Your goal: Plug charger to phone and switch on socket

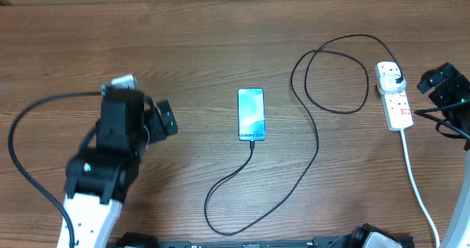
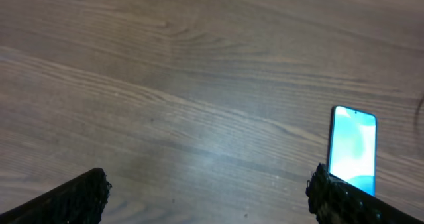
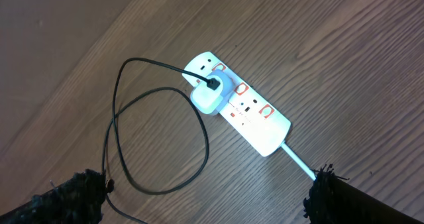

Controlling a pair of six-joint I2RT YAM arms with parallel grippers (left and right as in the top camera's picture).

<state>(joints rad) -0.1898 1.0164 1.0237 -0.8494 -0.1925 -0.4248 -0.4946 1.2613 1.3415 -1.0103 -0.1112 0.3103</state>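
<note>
The phone point(image 1: 250, 114) lies flat mid-table with its light blue screen up; it also shows in the left wrist view point(image 2: 353, 148). The black charger cable point(image 1: 316, 141) meets the phone's bottom edge, loops toward the front, then runs up and coils. It ends in a white adapter point(image 3: 211, 95) seated in the white socket strip point(image 1: 397, 103), which also shows in the right wrist view point(image 3: 255, 118). The strip's reddish switches point(image 3: 242, 89) show, but I cannot tell their state. My left gripper point(image 1: 160, 119) is open and empty, left of the phone. My right gripper point(image 1: 435, 86) is open and empty, just right of the strip.
The strip's white cord point(image 1: 415, 174) runs toward the front right edge. The cable's front loop point(image 1: 220, 222) lies near the table's front edge. Bare wood lies under the left gripper point(image 2: 209, 197), and a coil of cable lies by the right gripper's point(image 3: 205, 194) left finger.
</note>
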